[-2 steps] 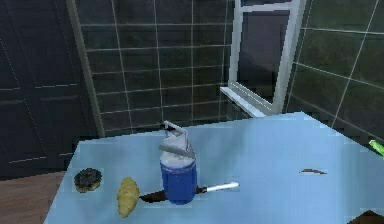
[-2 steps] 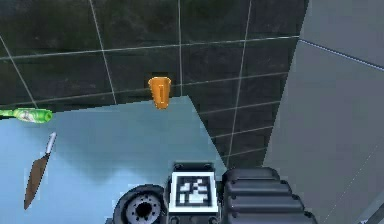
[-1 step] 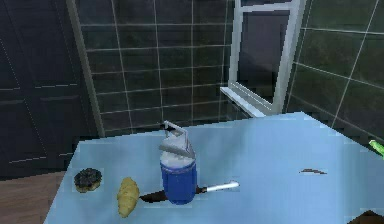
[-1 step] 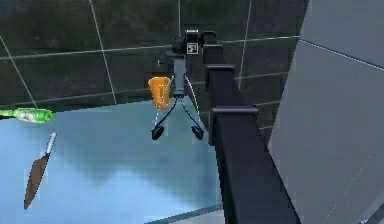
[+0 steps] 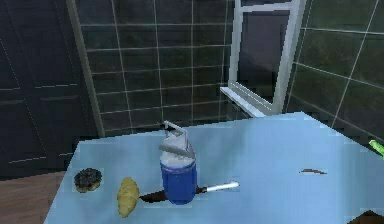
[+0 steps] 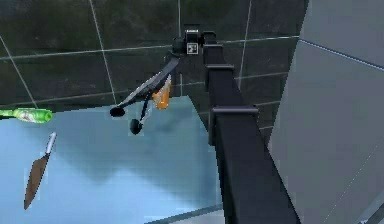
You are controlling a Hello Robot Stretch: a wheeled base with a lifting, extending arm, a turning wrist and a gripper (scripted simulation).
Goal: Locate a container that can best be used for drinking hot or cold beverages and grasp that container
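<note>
1. Table (image 5: 280,150): light blue top. We recorded it in the forward view against dark tiled walls, with a white-framed window (image 5: 262,50) at the far right.

2. Blue container (image 5: 179,178): cylindrical, with a grey-white top. It stood upright near the table's near edge, about the middle. We entered it as the likeliest drinking vessel, though its top left us unsure.

3. White-handled utensil (image 5: 218,187): it lay flat behind the blue container, its handle showing on the right.

4. Yellowish lump (image 5: 127,196): it lay left of the blue container, by the near edge. A dark round thing (image 5: 88,180) lay farther left, near the table's left corner.

5. Arm (image 6: 240,140): a dark square bar. In the arm side view it reached out along the table's right side.

6. Gripper (image 6: 127,118): at the arm's far end, with its thin fingers slanting down and left toward the table's far edge. Whether it had hold of anything we could not tell.

7. Small orange thing (image 6: 162,95): it sat close behind the fingers at the table's far edge and was too small to name. We could not tell whether it touched the gripper.

8. Knife (image 6: 40,170): it lay flat on the table at the near left. A green bottle (image 6: 25,115) lay on its side beyond it, at the far left.

9. Grey panel (image 6: 335,110): it stood upright right of the arm.
</note>
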